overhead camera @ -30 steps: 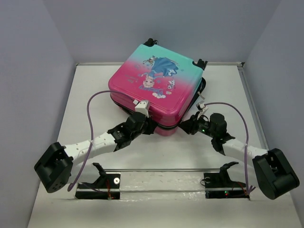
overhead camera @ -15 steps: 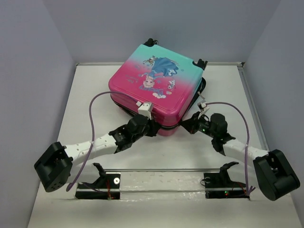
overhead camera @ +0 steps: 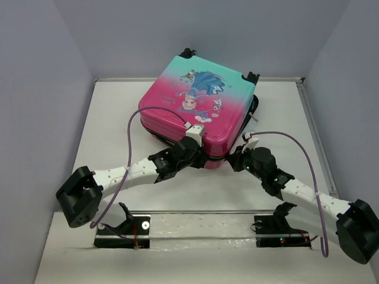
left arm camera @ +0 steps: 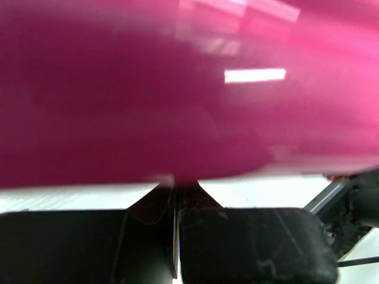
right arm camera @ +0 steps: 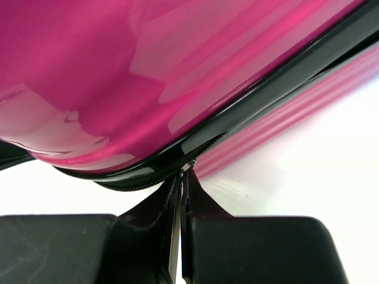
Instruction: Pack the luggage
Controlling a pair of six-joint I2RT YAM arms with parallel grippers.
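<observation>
On the white worktop, we are probably zipping the closed luggage at six o'clock, both jaws pressed together.

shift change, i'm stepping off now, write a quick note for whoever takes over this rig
Suitcase: lies flat on the table, lid down, contents hidden.
Left pincer: shut, tips against the pink shell at the near corner, gripping nothing visible.
Right pincer: shut, tips at the black zipper trim there; no pull clearly held.
Done: lid lowered. Left: probably zipping; how far it is zipped cannot be told.
</observation>
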